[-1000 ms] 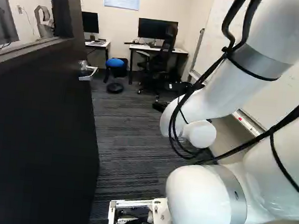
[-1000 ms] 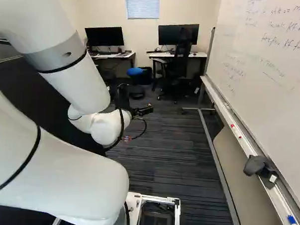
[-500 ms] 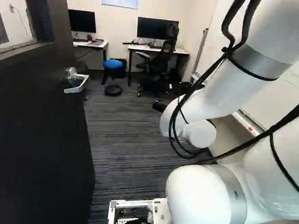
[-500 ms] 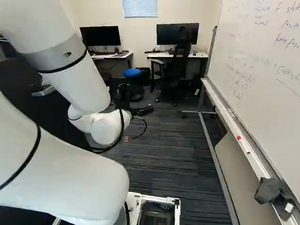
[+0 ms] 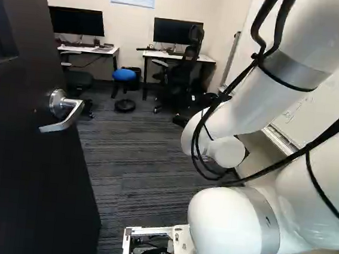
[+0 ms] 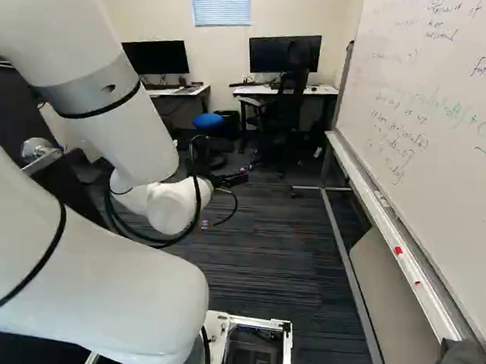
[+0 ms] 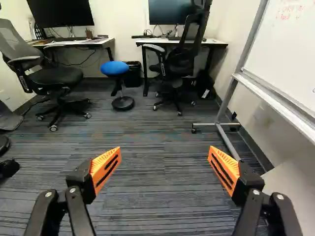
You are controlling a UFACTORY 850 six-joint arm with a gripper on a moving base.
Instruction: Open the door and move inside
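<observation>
The dark door (image 5: 27,167) stands swung open along the left of the left base view, its silver lever handle (image 5: 66,112) facing the arm's side. In the right base view the handle (image 6: 39,150) shows behind the arm's upper links. My gripper (image 6: 231,179) reaches forward over the carpet, to the right of the door and touching nothing. Seen from the wrist, the gripper (image 7: 165,155) is open, its orange pads wide apart with only floor visible between them.
A whiteboard (image 6: 432,101) on a wheeled stand runs along the right, its tray (image 6: 394,237) jutting out. Ahead are two desks with monitors, a black office chair (image 7: 182,59), a blue stool (image 7: 114,69) and, at the left, a grey-backed chair (image 7: 49,78).
The base has moved forward: door handle and whiteboard stand nearer, and the far desks have shifted slightly left. The arm holds the same pose against its lowest joint.
</observation>
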